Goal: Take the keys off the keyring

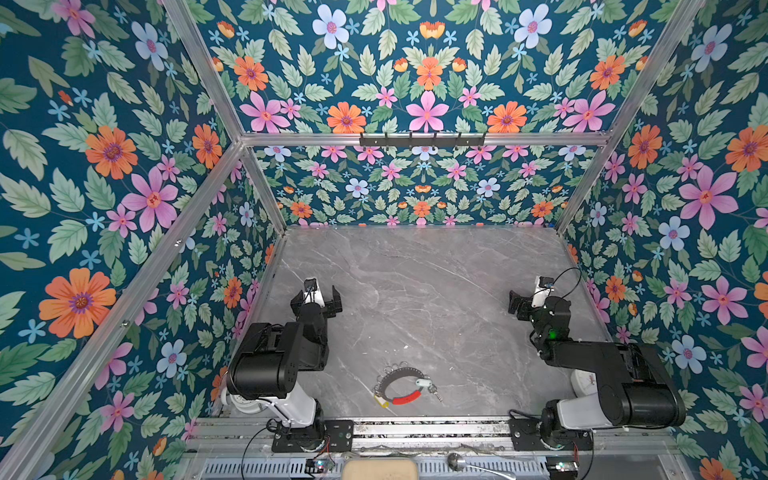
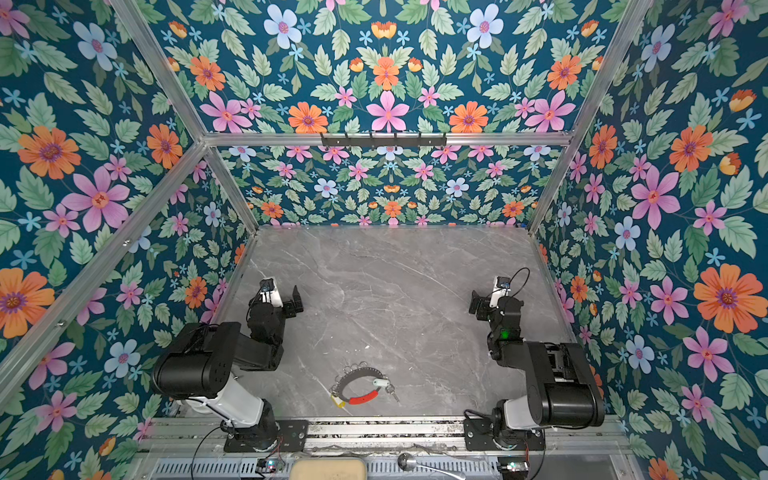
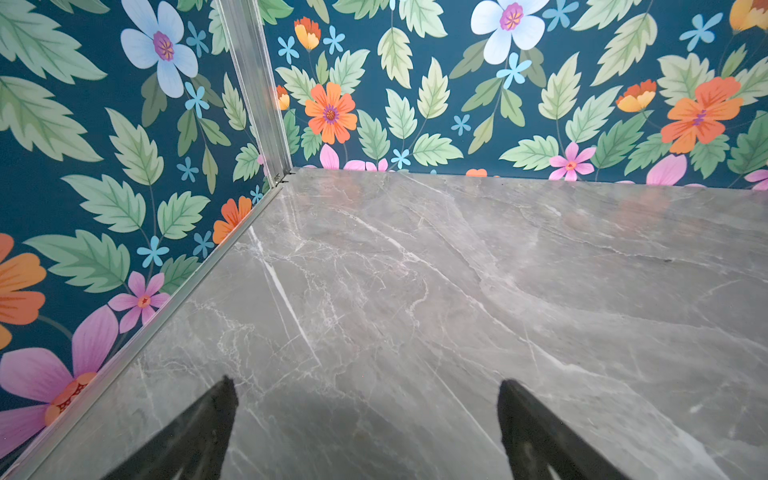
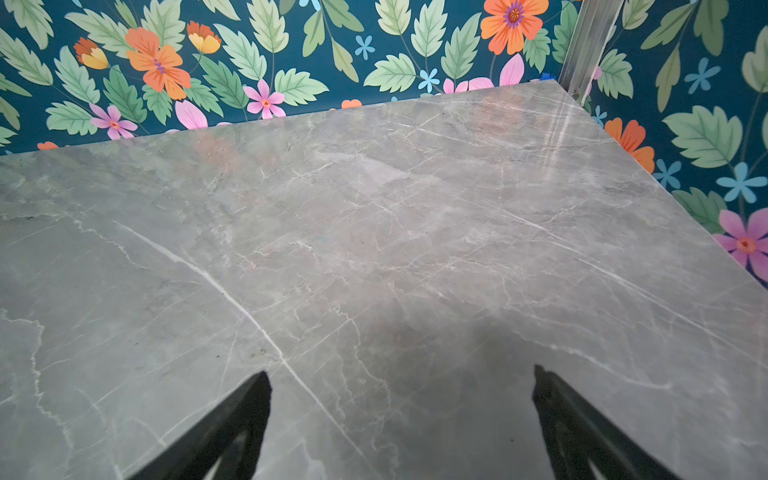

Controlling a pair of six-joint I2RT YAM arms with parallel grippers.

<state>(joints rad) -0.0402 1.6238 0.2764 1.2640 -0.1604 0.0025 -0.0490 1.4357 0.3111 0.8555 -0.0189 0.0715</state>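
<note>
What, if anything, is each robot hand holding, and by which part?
Nothing is held. The left hand and right hand both stand open and empty above the table; the keyring with its keys lies apart from both.

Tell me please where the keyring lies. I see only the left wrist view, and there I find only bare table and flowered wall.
Observer: The keyring lies flat on the table, near its front edge and about the middle of its width.
Operator: Do the keys hang on it?
Observer: It seems so. The keys lie beside a pale tag at one end of the red section; a yellow tag is at the other end.
Operator: Is the right pincer busy?
Observer: No. The right pincer is open, holds nothing, and is far from the keyring.
</note>
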